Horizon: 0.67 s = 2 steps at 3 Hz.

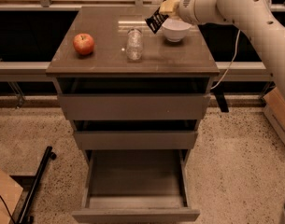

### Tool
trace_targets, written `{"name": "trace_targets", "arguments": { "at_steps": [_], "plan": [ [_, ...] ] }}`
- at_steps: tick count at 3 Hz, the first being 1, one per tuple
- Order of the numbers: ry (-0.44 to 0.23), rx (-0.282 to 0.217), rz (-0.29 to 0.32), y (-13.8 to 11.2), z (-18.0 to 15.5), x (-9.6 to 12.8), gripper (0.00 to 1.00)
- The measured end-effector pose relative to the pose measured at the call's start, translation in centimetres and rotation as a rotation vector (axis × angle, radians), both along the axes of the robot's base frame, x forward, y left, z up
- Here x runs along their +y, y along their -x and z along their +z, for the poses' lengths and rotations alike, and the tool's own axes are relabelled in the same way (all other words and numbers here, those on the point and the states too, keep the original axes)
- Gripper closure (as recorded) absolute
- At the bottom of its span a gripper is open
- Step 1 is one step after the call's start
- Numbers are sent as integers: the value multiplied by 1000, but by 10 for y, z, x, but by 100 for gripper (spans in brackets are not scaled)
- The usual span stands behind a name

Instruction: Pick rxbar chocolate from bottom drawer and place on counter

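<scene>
Glossy brown-grey desk (188, 59) on a three-drawer cabinet, carrying a red apple (83, 44), a clear glass jar (134, 45) and a white bowl (175, 30). The grey-brown bottom drawer (135, 214) stands pulled out. The small flat black rxbar chocolate (156, 20) wrapper hangs tilted over the desk's rear, between jar and bowl. The white arm (245, 8) reaches in from the right, its gripper (164, 10) pointing left, fingers (170, 5) loosening their hold on the wrapper's upper end.

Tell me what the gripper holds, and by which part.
The gripper, above the counter's far side, holds the rxbar by its upper end.
</scene>
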<state>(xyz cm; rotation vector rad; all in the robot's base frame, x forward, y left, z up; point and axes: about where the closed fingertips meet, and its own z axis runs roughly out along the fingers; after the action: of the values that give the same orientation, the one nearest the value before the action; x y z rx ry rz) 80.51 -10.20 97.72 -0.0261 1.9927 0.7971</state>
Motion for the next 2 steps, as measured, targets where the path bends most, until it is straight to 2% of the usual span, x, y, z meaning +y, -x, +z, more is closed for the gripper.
{"name": "trace_targets", "arguments": {
  "at_steps": [1,2],
  "plan": [
    [-14,30,-55,-20,-12,-28,59],
    [-5,60,-86,-23,-25,-50,36]
  ]
}}
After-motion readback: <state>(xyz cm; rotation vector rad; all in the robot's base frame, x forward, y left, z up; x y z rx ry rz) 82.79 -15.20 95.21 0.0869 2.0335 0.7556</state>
